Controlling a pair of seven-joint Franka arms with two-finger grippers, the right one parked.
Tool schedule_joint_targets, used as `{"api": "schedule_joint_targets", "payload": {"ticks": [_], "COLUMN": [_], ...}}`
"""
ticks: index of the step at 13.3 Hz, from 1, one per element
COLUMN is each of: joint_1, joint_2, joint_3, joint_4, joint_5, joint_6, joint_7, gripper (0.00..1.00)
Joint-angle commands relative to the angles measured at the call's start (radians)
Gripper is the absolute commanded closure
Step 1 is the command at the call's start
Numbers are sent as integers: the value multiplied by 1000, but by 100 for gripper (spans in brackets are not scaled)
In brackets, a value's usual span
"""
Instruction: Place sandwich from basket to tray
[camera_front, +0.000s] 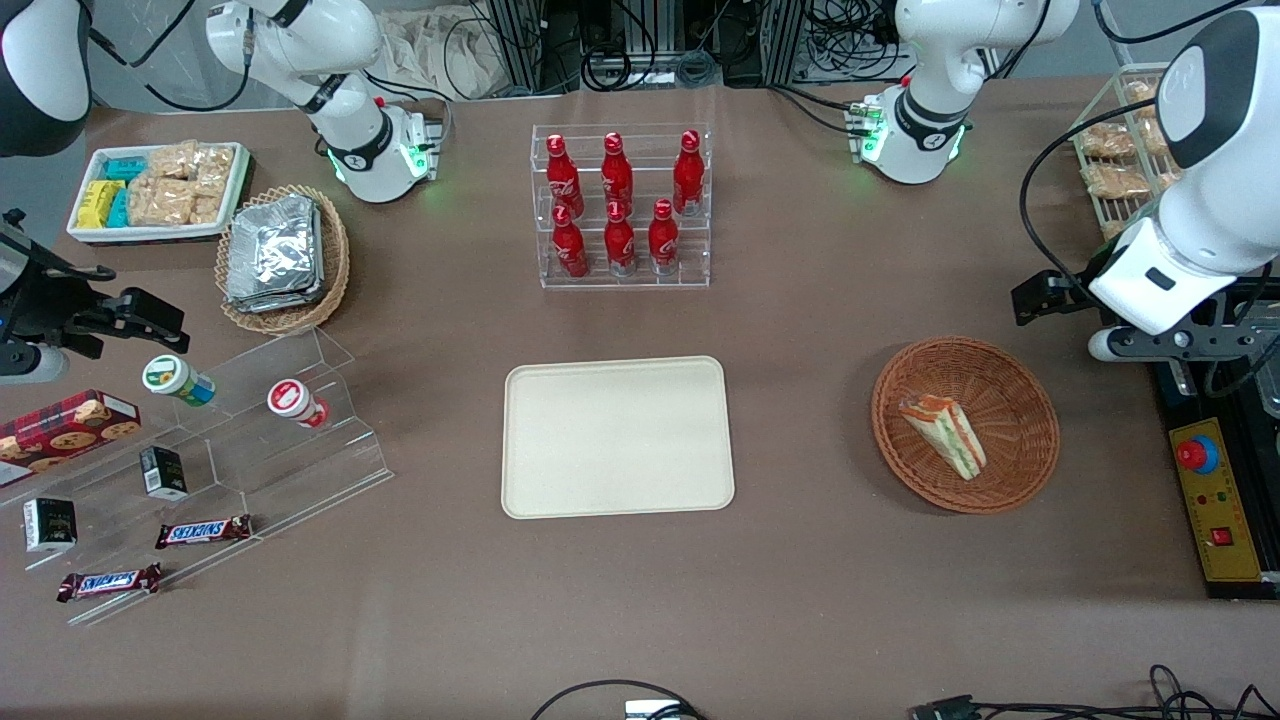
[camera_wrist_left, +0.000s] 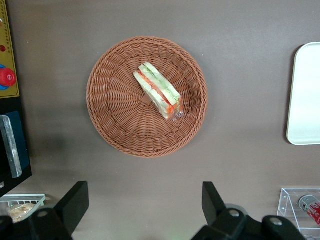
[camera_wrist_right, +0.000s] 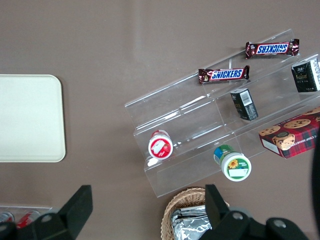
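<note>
Task not started. Gripper (camera_wrist_left: 145, 210) spread wide, empty, high above table just beside basket (camera_wrist_left: 107, 115). Sandwich (camera_wrist_left: 159, 90) lies in basket below gripper, ungrasped. Tray (camera_front: 617, 437) bare, well apart from gripper. Left: descend, grasp, carry, release.

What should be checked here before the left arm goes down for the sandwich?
1. Sandwich in basket, nothing on top of it: ok.
2. Gripper open, holding nothing: ok.
3. Gripper aligned over sandwich: not ok; it hangs over bare table beside the basket.
4. Tray surface free for the drop: ok.
5. Table between basket and tray free of objects: ok.
6. Sandwich wrapped or bare: wrapped.
</note>
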Motion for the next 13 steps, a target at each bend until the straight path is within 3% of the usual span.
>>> {"api": "schedule_joint_targets", "payload": {"ticks": [1,4,7,10,13], "joint_1": [-18,-18,-19,-19,-14], "joint_2": [-13,2,27,83,165], "joint_3": [17,17,17,17,18], "joint_4": [-16,-15,-19,-21,-15], "joint_5": [-9,-14,-77,-81,-80], "joint_6": [8,11,8,8,25], "joint_7": [-1,-78,-338,-512,-575], "gripper": [0,0,1,5,4]}}
